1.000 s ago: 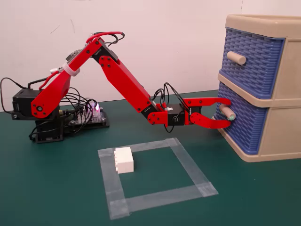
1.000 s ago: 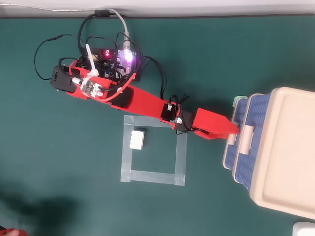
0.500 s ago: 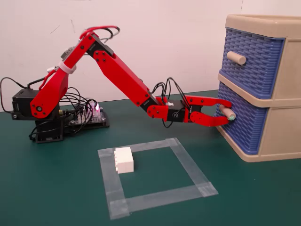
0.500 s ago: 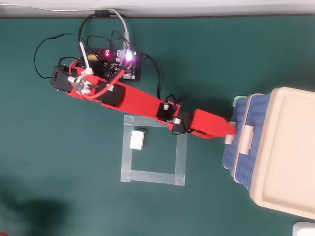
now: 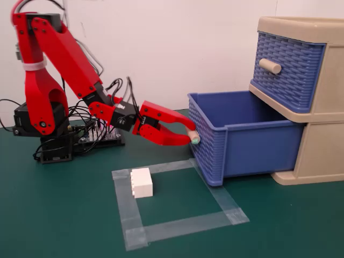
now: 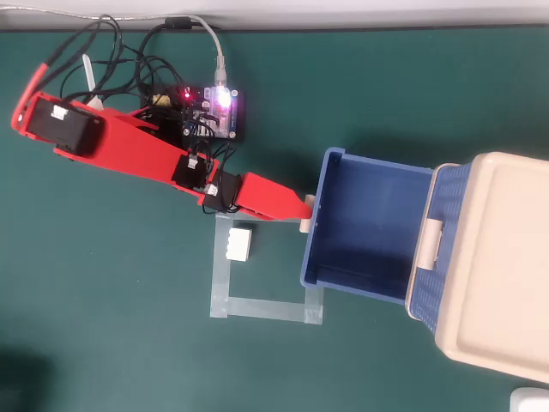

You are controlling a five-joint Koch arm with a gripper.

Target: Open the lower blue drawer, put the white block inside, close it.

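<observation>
The lower blue drawer stands pulled far out of the beige cabinet, and its inside looks empty. My red gripper is shut on the drawer's peg handle, one jaw above it and one below; the teal tip pokes out. The white block lies on the green table inside the tape square's far-left corner, below and left of the gripper in the fixed view, untouched.
The upper blue drawer is closed. A clear tape square marks the mat; the open drawer's front reaches over its right edge. The arm base and a lit controller board with cables sit at the back left.
The arm has folded back toward its base, dragging the lower drawer out of the cabinet by its handle. The drawer went from closed to wide open. The white block has not moved.
</observation>
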